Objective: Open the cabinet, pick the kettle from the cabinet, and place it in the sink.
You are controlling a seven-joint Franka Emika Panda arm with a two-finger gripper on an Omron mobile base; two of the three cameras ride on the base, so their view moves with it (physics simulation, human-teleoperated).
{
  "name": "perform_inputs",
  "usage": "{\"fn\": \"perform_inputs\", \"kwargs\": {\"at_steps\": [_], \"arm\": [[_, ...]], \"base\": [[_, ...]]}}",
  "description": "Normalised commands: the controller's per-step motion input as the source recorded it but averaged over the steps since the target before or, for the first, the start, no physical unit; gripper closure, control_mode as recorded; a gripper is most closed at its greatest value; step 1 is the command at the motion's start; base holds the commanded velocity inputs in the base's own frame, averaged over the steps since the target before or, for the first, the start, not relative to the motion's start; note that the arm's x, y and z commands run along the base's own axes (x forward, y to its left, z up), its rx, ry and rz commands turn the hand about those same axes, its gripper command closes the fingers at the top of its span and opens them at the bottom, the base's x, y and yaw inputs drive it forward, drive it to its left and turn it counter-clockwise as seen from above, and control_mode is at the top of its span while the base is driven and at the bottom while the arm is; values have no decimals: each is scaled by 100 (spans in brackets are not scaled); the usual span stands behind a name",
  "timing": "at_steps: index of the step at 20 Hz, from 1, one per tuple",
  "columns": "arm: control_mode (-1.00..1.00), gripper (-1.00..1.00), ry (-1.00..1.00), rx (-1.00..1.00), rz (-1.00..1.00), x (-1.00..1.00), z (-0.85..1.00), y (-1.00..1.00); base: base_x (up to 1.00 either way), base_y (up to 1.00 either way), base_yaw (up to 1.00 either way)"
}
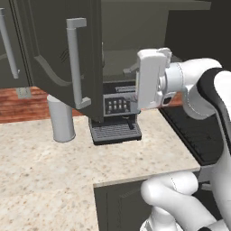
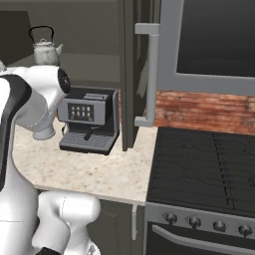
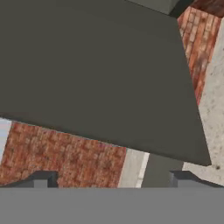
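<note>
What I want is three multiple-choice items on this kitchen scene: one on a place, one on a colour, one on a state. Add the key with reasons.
1. Where is the kettle?
A. on the stove
B. on the shelf inside the cabinet
C. in the sink

2. What colour is the wall behind the counter?
A. white tile
B. blue paint
C. red-brown brick

3. How does the cabinet stand?
A. with its door swung open
B. shut
C. with no door at all

Key:
1 B: the right base view shows the kettle standing on the shelf, above the coffee machine.
2 C: brick courses show between the counter and the cabinets.
3 A: the door with its bar handle juts out toward the camera, and the shelf inside is in view.
</note>
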Motion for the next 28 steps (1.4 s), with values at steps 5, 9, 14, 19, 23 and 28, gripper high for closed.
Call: {"fn": "perform_inputs", "kwargs": {"at_steps": [5,9,14,19,23,28], "arm": [[-100,-100,0,0,18,30,-2,31],[-100,-100,0,0,15,32,1,22],[-100,-100,0,0,14,32,3,25],[-100,-100,0,0,15,24,0,31],[-100,-100,0,0,15,8,0,39],[-100,-100,0,0,15,0,0,43]], "base": [[0,0,0],[0,0,0],[0,0,0],[0,0,0],[0,0,0],[0,0,0]]}}
